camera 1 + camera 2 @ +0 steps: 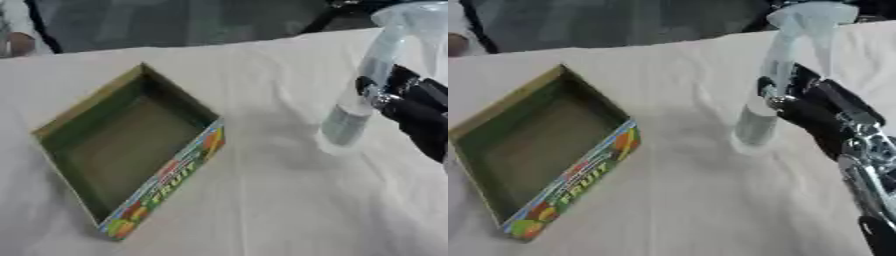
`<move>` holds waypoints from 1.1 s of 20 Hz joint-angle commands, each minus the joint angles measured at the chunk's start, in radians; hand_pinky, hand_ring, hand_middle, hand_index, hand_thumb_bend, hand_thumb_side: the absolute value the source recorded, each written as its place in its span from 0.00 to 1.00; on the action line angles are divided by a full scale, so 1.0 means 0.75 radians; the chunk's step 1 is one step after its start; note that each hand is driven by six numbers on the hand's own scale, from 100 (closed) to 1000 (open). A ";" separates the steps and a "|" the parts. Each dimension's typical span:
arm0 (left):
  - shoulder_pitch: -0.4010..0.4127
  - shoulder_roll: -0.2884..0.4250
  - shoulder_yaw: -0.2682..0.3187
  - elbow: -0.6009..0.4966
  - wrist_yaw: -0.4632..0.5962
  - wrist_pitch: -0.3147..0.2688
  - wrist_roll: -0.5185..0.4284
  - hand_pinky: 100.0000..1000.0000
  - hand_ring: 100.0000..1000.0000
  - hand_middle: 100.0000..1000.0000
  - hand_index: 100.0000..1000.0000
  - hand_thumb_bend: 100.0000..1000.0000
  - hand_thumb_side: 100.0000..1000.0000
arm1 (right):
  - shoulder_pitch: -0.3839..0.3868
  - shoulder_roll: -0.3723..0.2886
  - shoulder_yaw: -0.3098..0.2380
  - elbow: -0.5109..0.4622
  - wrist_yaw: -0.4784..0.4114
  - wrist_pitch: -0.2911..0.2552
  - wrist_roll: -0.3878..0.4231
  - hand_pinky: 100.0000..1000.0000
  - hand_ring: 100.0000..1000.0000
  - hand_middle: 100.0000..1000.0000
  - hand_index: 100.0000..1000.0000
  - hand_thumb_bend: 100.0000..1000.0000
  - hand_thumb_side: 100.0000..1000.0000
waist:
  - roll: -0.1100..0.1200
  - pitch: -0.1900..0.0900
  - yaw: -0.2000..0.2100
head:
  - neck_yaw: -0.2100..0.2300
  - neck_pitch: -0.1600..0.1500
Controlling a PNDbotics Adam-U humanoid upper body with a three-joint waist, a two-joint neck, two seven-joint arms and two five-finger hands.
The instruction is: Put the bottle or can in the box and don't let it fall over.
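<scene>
Fingers [785,92] of the right hand [815,107] are curling round the mid-body of a clear spray bottle [773,80], pinching it from the robot's right side while its base is standing on, or hovering just over, the white tablecloth [693,200]; which of the two I cannot tell. The bottle is leaning slightly, with its pale trigger head [811,17] at the top and a greyish band near the bottom, and it is sitting well apart from the open cardboard box [171,172], which is lying empty to the left with its mouth facing up. The left hand is showing in neither view. Judging from this, the tall, narrow bottle is looking top-heavy, so carrying it across could be swinging its base, and setting it down inside the shallow box at a tilt could be tipping it over. The low walls are offering little support, and the light box itself might be sliding on the cloth if the bottle nudges a wall on the way in. On the box's near side, among coloured fruit pictures, the word "FRUIT" is reading clearly; no writing on the bottle is legible.
</scene>
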 commanded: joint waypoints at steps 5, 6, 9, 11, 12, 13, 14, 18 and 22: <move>-0.012 0.021 0.014 -0.027 -0.004 -0.004 -0.006 1.00 0.70 0.67 0.75 0.00 0.64 | -0.024 -0.032 -0.003 -0.020 0.024 0.002 0.003 0.93 1.00 1.00 1.00 0.00 0.32 | -0.003 -0.016 0.006 | -0.007 -0.017; -0.012 0.021 0.014 -0.027 -0.004 -0.004 -0.006 1.00 0.70 0.67 0.75 0.00 0.64 | -0.026 -0.033 -0.002 -0.019 0.027 0.002 0.004 0.93 1.00 1.00 1.00 0.00 0.32 | -0.004 -0.016 0.006 | -0.008 -0.019; -0.013 0.021 0.014 -0.027 -0.005 -0.004 -0.007 1.00 0.70 0.67 0.75 0.00 0.64 | -0.034 -0.037 0.001 -0.015 0.032 0.000 0.007 0.93 1.00 1.00 1.00 0.00 0.32 | -0.005 -0.014 0.007 | -0.015 -0.023; -0.014 0.021 0.014 -0.027 -0.005 -0.004 -0.008 1.00 0.70 0.67 0.75 0.00 0.64 | -0.041 -0.039 0.003 -0.011 0.032 -0.001 0.010 0.93 1.00 1.00 1.00 0.00 0.32 | -0.005 -0.014 0.008 | -0.017 -0.026; -0.015 0.021 0.013 -0.027 -0.005 -0.005 -0.009 1.00 0.70 0.67 0.75 0.00 0.64 | -0.045 -0.040 0.003 -0.009 0.031 -0.001 0.010 0.93 1.00 1.00 1.00 0.00 0.32 | -0.005 -0.015 0.008 | -0.018 -0.028; -0.016 0.021 0.013 -0.027 -0.005 -0.005 -0.010 1.00 0.70 0.67 0.75 0.00 0.64 | -0.050 -0.040 0.004 -0.005 0.029 -0.001 0.010 0.93 1.00 1.00 1.00 0.00 0.32 | -0.005 -0.015 0.009 | -0.018 -0.029; -0.016 0.021 0.012 -0.027 -0.005 -0.005 -0.012 1.00 0.70 0.67 0.75 0.00 0.64 | -0.053 -0.040 0.004 -0.001 0.027 -0.001 0.009 0.93 1.00 1.00 1.00 0.00 0.32 | -0.005 -0.015 0.009 | -0.018 -0.031; -0.017 0.021 0.012 -0.027 -0.004 -0.004 -0.015 1.00 0.70 0.67 0.75 0.00 0.64 | -0.064 -0.039 0.005 0.013 0.023 0.004 -0.001 0.93 1.00 1.00 1.00 0.00 0.32 | -0.004 -0.015 0.013 | -0.020 -0.035; -0.018 0.020 0.013 -0.027 -0.002 -0.004 -0.015 1.00 0.70 0.67 0.75 0.00 0.64 | -0.080 -0.040 0.010 0.021 0.017 0.007 -0.001 0.92 1.00 1.00 1.00 0.00 0.32 | -0.005 -0.013 0.017 | -0.029 -0.028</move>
